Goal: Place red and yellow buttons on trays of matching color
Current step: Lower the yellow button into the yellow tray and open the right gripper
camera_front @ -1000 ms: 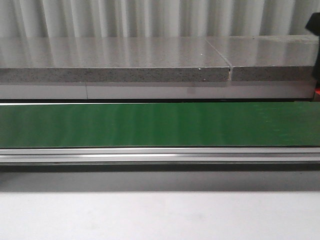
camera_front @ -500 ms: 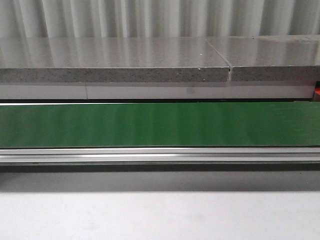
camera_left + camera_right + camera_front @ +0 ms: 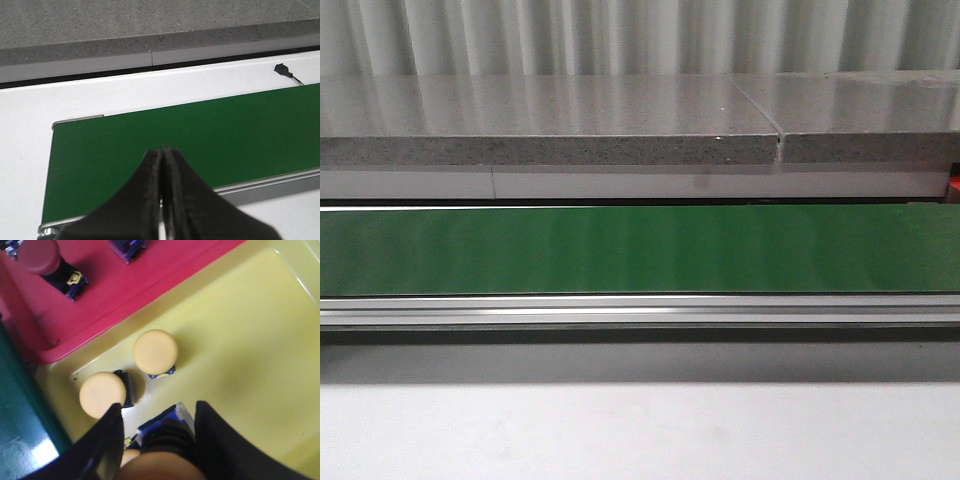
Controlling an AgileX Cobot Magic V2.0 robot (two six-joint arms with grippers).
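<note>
In the front view the white tabletop [image 3: 640, 430] lies nearest, then a metal rail [image 3: 640, 310], then the green belt [image 3: 640, 250] running across the whole width, and behind it a grey speckled stone shelf [image 3: 550, 120] against a ribbed wall [image 3: 620, 35]. Neither arm shows in this view; only a sliver of red [image 3: 954, 186] peeks in at the right edge.

The left gripper [image 3: 161, 165] hangs over the near edge of the green belt close to its end, its two dark fingers [image 3: 150, 200] pressed flat against each other with nothing between them.

The right gripper [image 3: 157, 430] is over the yellow tray [image 3: 240, 340]. Its fingers [image 3: 107, 440] are spread apart with a yellow button [image 3: 162, 466] sitting between them, its blue-and-black base pointing toward the tray floor; whether the pads actually press on it I cannot tell. Just beyond the fingertips two more yellow buttons rest in the tray: one lying on its side [image 3: 103, 394] near the tray's corner, the other [image 3: 155, 351] just beside it, cap up. Farther on, touching the yellow tray's rim, is the red tray [image 3: 130, 285], holding a red button [image 3: 42, 257] and another button's base [image 3: 127, 247] at the frame edge.
</note>
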